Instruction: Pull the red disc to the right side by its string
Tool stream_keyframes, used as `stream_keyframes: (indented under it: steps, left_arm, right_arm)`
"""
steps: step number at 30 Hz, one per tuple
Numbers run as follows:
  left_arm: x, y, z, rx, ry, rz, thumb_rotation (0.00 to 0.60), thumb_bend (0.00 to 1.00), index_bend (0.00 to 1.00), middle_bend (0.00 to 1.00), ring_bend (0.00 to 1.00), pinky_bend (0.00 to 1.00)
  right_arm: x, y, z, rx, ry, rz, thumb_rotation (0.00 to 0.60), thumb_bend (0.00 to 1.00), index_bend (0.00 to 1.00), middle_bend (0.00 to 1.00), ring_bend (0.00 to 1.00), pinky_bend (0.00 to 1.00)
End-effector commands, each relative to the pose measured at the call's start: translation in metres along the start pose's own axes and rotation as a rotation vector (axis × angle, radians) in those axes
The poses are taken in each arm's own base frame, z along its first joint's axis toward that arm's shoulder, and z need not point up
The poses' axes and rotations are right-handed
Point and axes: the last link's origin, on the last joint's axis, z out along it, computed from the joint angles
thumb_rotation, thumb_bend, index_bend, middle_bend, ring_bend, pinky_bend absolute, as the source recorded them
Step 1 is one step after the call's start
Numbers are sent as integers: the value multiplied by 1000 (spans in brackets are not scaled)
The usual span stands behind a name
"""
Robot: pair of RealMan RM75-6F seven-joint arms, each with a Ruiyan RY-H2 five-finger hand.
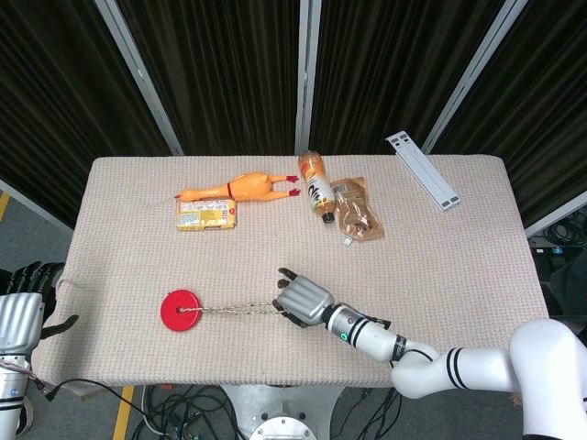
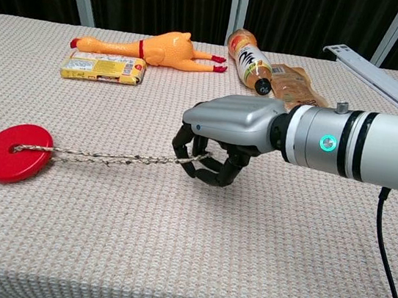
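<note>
The red disc [image 1: 181, 310] [image 2: 15, 162] lies flat on the table's front left. Its braided string [image 1: 235, 309] [image 2: 116, 157] runs taut from the disc's centre hole to my right hand [image 1: 304, 300] [image 2: 224, 139]. That hand's fingers are curled down around the string's free end, gripping it just above the cloth. My left hand [image 1: 20, 313] hangs off the table's left edge, fingers apart, holding nothing; the chest view does not show it.
At the back lie a rubber chicken [image 1: 243, 188] [image 2: 154, 48], a yellow packet [image 1: 206, 214] [image 2: 103, 67], an orange bottle [image 1: 316, 186] [image 2: 250, 60], and a brown snack bag [image 1: 356, 210] [image 2: 298, 90]. A white strip [image 1: 421, 170] [image 2: 372, 75] sits far right.
</note>
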Motion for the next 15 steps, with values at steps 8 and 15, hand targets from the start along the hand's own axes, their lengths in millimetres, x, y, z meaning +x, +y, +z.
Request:
stream_keyframes:
  steps: [8,15]
  left_arm:
    - [0,1,0,-2,-1,-2,600,21,176,173,97,143]
    - [-2,2,0,-4,-8,-1,600,22,176,173,97,143]
  right_arm:
    - [9,23,-16,-93,111,-7,600,479,945,965,406,0]
    - [2,70,-69,-243,127,20,600,538,971,972,407,0]
